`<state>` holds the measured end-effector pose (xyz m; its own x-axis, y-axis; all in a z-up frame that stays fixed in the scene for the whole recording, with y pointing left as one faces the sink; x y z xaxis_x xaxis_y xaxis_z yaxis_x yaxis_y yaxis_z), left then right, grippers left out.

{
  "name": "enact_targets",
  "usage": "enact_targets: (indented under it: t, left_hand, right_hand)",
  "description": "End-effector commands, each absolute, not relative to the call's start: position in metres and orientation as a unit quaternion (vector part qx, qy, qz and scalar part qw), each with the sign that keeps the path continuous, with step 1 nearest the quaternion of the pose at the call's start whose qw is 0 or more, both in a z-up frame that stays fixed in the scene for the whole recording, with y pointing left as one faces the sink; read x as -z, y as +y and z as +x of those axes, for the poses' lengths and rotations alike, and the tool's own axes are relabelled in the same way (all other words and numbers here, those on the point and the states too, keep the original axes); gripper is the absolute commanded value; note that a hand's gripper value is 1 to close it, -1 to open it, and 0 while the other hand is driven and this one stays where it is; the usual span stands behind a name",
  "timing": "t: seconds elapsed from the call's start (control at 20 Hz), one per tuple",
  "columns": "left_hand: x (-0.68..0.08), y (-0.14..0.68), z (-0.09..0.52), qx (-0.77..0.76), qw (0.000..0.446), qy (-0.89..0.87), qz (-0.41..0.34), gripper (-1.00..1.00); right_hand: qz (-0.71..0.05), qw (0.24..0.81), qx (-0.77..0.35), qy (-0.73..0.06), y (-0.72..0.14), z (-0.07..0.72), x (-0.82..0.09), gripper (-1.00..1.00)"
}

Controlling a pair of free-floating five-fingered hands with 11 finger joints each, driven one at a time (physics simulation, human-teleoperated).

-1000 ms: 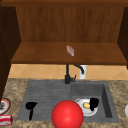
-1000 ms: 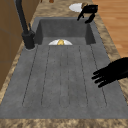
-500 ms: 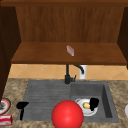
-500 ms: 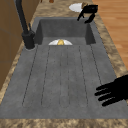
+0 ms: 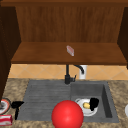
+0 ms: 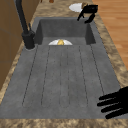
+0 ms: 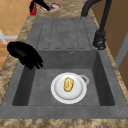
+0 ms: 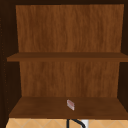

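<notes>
My left hand hovers over the left end of the grey drainboard, fingers straight and holding nothing; it is the near hand in the left side view. Beside it lie a red-rimmed plate and a red and white object. My right hand hangs open over the front rim of the sink basin, fingers pointing down, and appears as the big dark hand in the right side view. Below it a white plate carrying a yellow item rests on the basin floor.
A red ball shows at the front edge of the sink. The black faucet stands behind the basin. A small pinkish block lies on the lower wooden shelf. Another white plate sits on the counter right of the sink.
My left hand has slid left along the drainboard towards its left end, nearer the red-rimmed plate. The right hand has stayed put.
</notes>
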<state>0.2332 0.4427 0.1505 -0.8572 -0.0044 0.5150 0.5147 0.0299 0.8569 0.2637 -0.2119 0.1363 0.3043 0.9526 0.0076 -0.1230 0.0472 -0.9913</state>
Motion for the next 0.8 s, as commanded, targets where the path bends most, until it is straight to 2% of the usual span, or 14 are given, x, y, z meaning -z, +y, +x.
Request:
enact_targets:
  t: [0.0, 0.75]
  left_hand:
    - [-0.151, 0.455, 0.233, 0.668, 0.197, -0.692, -0.190, -1.00]
    - [-0.152, 0.519, 0.187, 0.625, 0.210, -0.725, -0.198, -1.00]
  right_hand:
    - [-0.530, 0.609, -0.442, -0.391, -0.212, 0.264, -0.136, 0.00]
    - [-0.530, 0.609, -0.442, -0.391, -0.212, 0.264, -0.136, 0.00]
